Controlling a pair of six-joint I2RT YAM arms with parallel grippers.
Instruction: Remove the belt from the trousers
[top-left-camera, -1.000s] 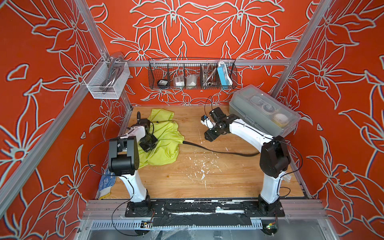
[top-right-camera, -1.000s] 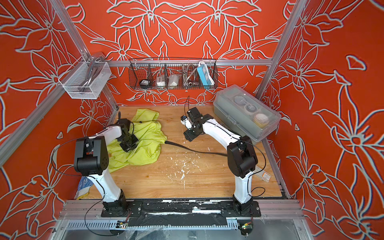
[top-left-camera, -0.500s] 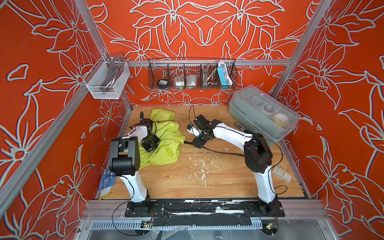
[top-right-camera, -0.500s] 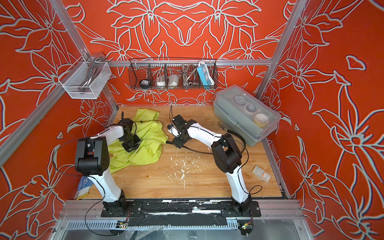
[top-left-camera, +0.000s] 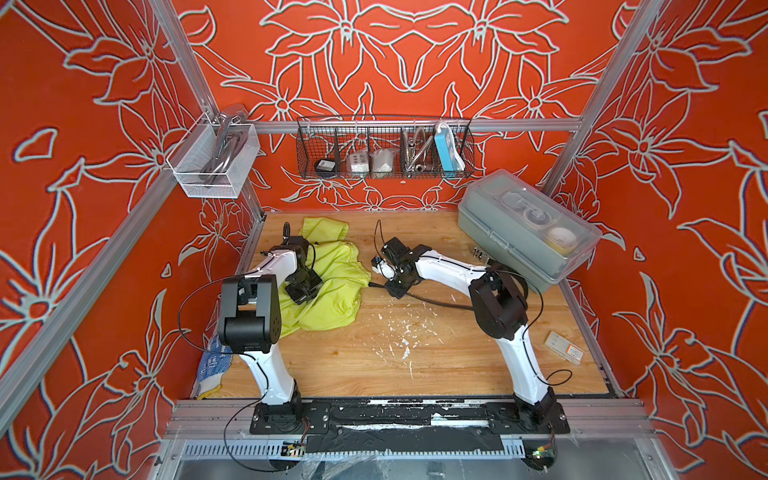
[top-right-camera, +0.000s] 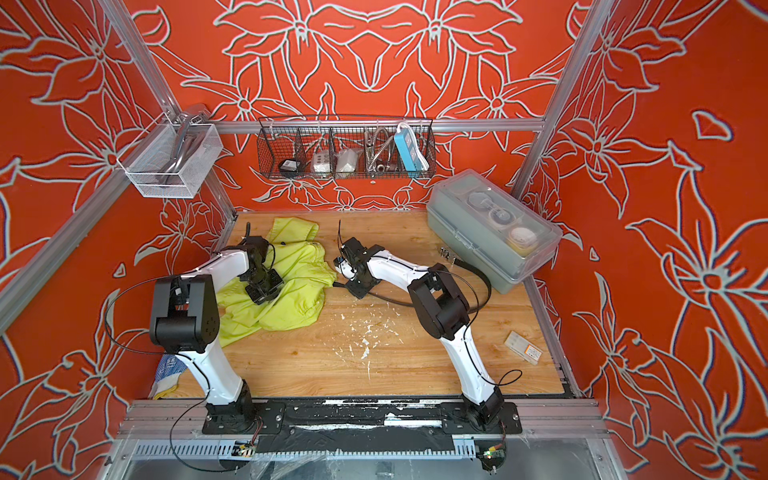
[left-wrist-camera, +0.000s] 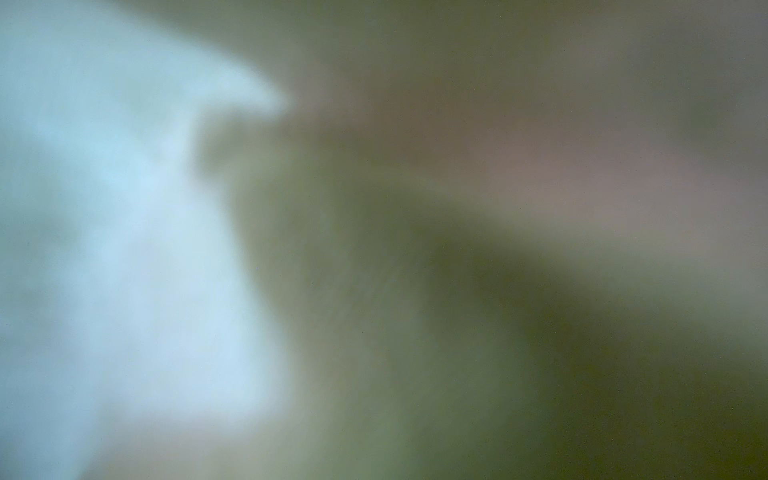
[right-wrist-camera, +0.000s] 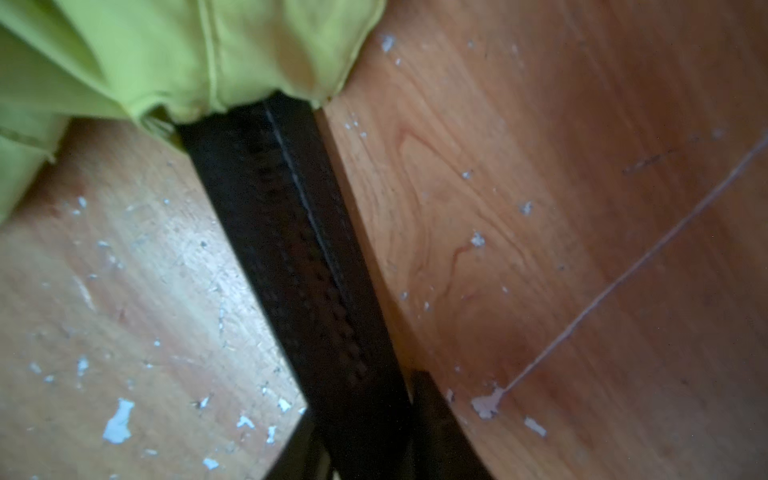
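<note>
At the far-left of the table (top-left-camera: 415, 374), the trousers (top-left-camera: 332, 291) lie bunched, with the belt (right-wrist-camera: 307, 257) running out of their right edge across the wood. My right gripper (top-left-camera: 394, 289) is clamped on the strap just beside the fabric. My left gripper (top-left-camera: 303, 289) is closed and pressed into the trousers, though its wrist view is all blur and I cannot tell whether it pinches a fold. I judge the pull should go low, slow and rightward along the strap's own line, with the left arm pinning the cloth so the belt slides through the loops rather than dragging the garment.
</note>
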